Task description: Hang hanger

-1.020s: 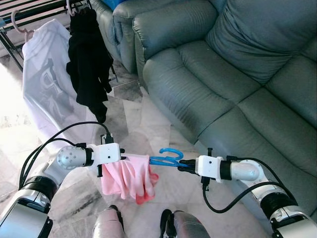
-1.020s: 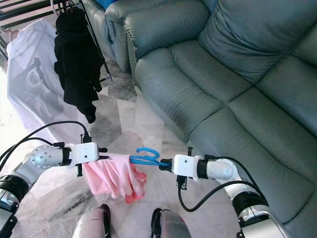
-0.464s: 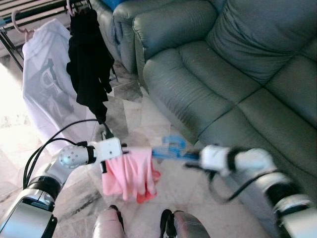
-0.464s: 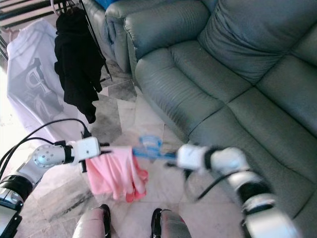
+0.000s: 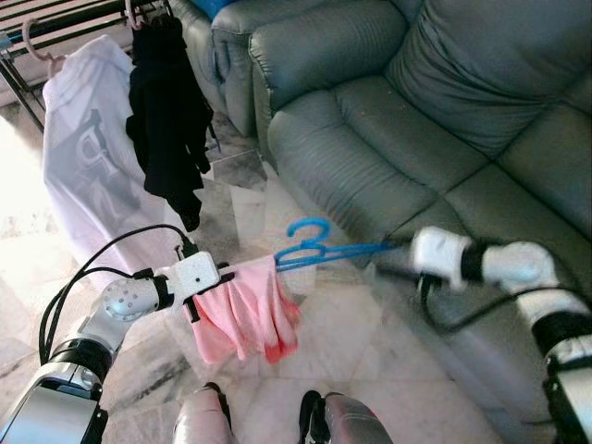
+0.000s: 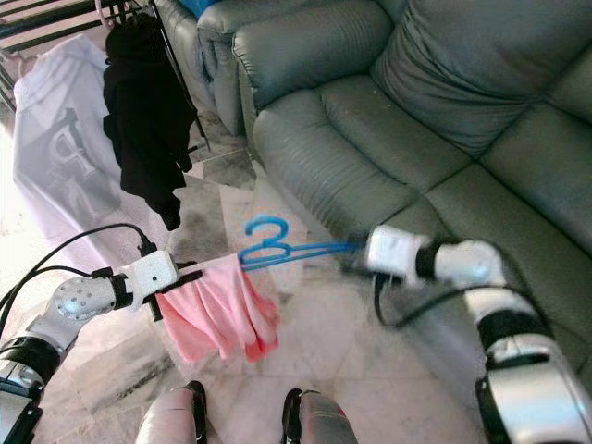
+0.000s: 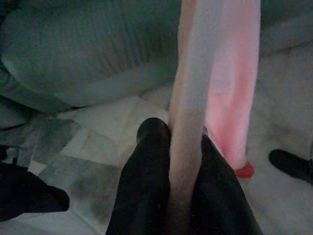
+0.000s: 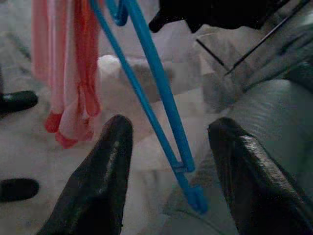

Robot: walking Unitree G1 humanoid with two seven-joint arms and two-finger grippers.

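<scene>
Holding the hanger (image 5: 319, 248) level is advised: left claw (image 7: 171, 147) is clamped on its pink cloth (image 5: 245, 314); right claw (image 8: 168, 147) is spread wide, rack (image 5: 55, 18) at ten o'clock.

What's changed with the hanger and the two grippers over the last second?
The right gripper has let go of the blue hanger and pulled back toward the sofa, fingers now open around the hanger's end. The hanger has tilted up slightly. The left gripper stays shut on the pink cloth; the clothes on the rack are unchanged.
</scene>
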